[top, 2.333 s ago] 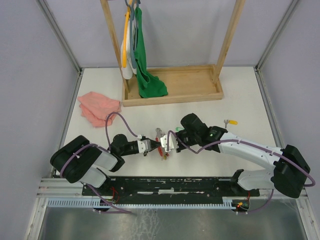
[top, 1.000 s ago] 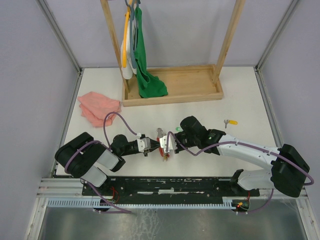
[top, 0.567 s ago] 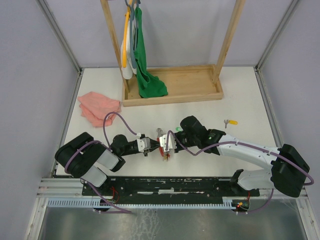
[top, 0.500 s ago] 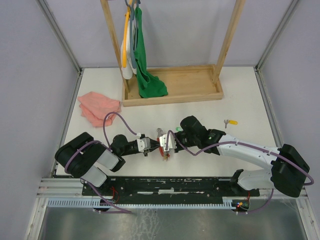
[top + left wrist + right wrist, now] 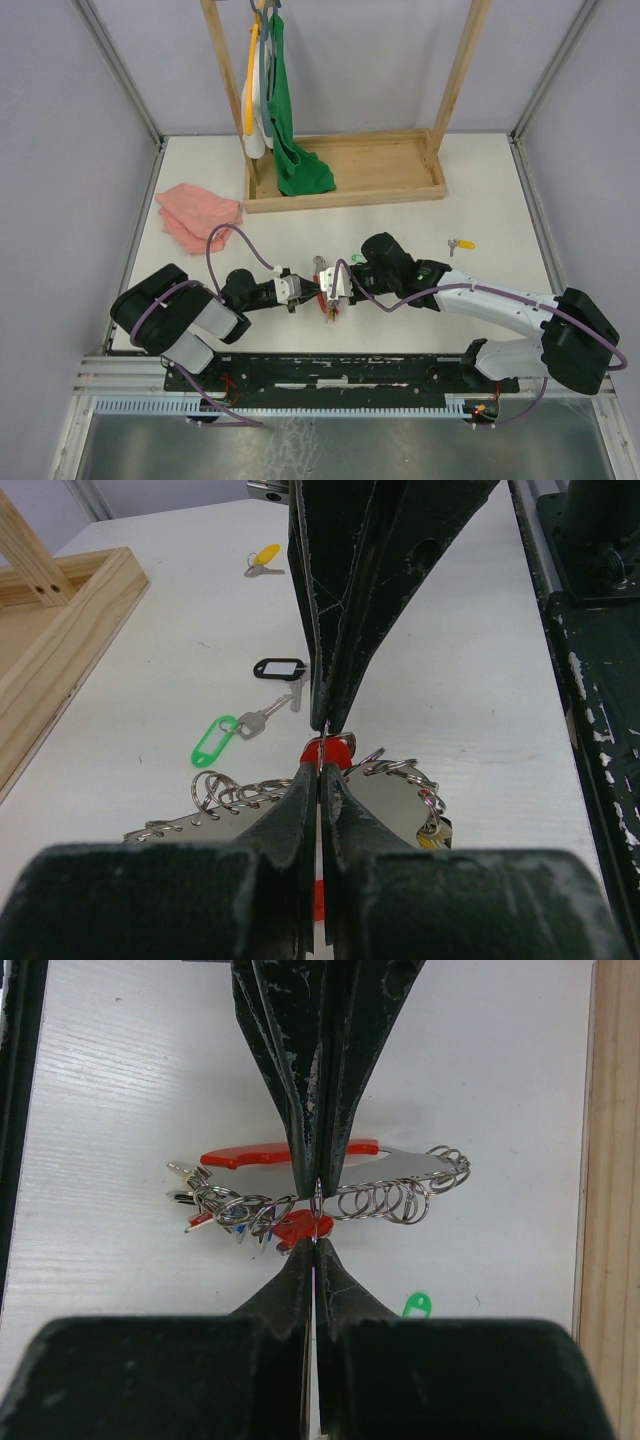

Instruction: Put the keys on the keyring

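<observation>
The keyring (image 5: 385, 1163), a red and grey loop strung with small rings and tagged keys, is held above the table between my two grippers (image 5: 325, 300). My left gripper (image 5: 320, 775) and my right gripper (image 5: 315, 1248) meet tip to tip, both shut on a thin small ring seen edge-on. A red tag (image 5: 303, 1227) hangs at that ring and also shows in the left wrist view (image 5: 326, 751). A green-tagged key (image 5: 215, 740) lies loose just beyond (image 5: 356, 259). A black-tagged key (image 5: 280, 668) and a yellow-tagged key (image 5: 461, 243) lie farther right.
A pink cloth (image 5: 198, 215) lies at the left. A wooden frame with a tray base (image 5: 400, 185) stands at the back, with a green cloth (image 5: 295, 150) and hangers on it. The black base rail (image 5: 340, 368) runs along the near edge.
Since 2.3 s ago my right arm has barely moved. Over the last second nothing visibly moved.
</observation>
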